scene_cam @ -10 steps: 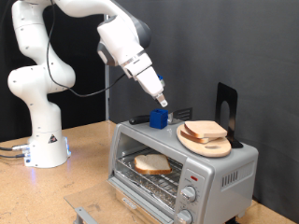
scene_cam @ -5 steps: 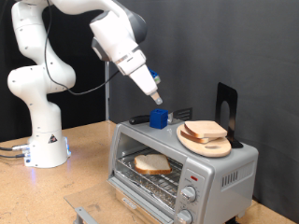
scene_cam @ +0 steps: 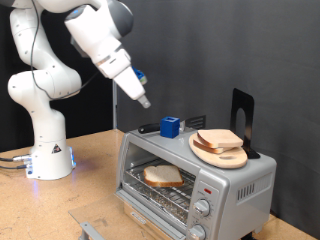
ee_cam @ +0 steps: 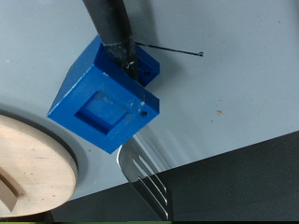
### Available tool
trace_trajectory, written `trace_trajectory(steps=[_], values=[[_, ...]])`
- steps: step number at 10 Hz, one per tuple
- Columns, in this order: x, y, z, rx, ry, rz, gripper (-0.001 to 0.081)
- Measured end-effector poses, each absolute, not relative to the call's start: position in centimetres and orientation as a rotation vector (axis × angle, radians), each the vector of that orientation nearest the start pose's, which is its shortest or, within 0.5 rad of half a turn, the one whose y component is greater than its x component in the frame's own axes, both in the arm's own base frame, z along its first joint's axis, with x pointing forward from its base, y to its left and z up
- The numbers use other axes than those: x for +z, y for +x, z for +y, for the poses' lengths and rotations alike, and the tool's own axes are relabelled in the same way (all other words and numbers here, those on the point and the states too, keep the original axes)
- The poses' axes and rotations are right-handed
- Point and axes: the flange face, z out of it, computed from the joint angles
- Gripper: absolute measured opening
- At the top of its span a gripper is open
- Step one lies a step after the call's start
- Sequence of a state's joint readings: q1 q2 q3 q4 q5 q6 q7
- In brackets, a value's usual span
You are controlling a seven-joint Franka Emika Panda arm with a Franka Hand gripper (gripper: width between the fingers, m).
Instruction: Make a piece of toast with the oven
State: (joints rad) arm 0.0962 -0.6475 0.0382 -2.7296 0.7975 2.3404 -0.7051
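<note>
The silver toaster oven (scene_cam: pixel 232 178) stands at the exterior view's lower right. One piece of toast (scene_cam: pixel 163 176) lies on the wire rack inside it. Two more, matching slices lie stacked on a round wooden plate (scene_cam: pixel 232 157) on the oven's top. My gripper (scene_cam: pixel 143 100) hangs in the air, above and to the exterior view's left of the oven, with nothing between its fingers. Its fingers do not show in the wrist view.
A blue block (scene_cam: pixel 171 126) stands on the oven's top, also in the wrist view (ee_cam: pixel 103 103), with a black-handled slotted metal spatula (ee_cam: pixel 149 182) through it. The wooden plate's rim (ee_cam: pixel 33 177) lies beside it. A black stand (scene_cam: pixel 241 108) rises behind the plate.
My gripper has moved up and towards the exterior view's left, away from the blue block on the oven's top. The bread slices, plate and block have not moved.
</note>
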Motion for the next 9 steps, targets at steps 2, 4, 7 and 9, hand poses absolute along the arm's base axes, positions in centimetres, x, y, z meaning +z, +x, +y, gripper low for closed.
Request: trace_trajectory(steps=[2, 4, 7, 9], values=[[44.0, 36.0, 5.8, -0.554, -2.531, -0.434, 0.0808], [43.6, 35.1, 3.7, -0.585, -2.506, -0.441, 0.0808], [43.8, 33.3, -0.7, -0.62, -2.496, -0.376, 0.0808], [44.1, 32.1, -2.8, -0.613, -2.492, -0.34, 0.0808]])
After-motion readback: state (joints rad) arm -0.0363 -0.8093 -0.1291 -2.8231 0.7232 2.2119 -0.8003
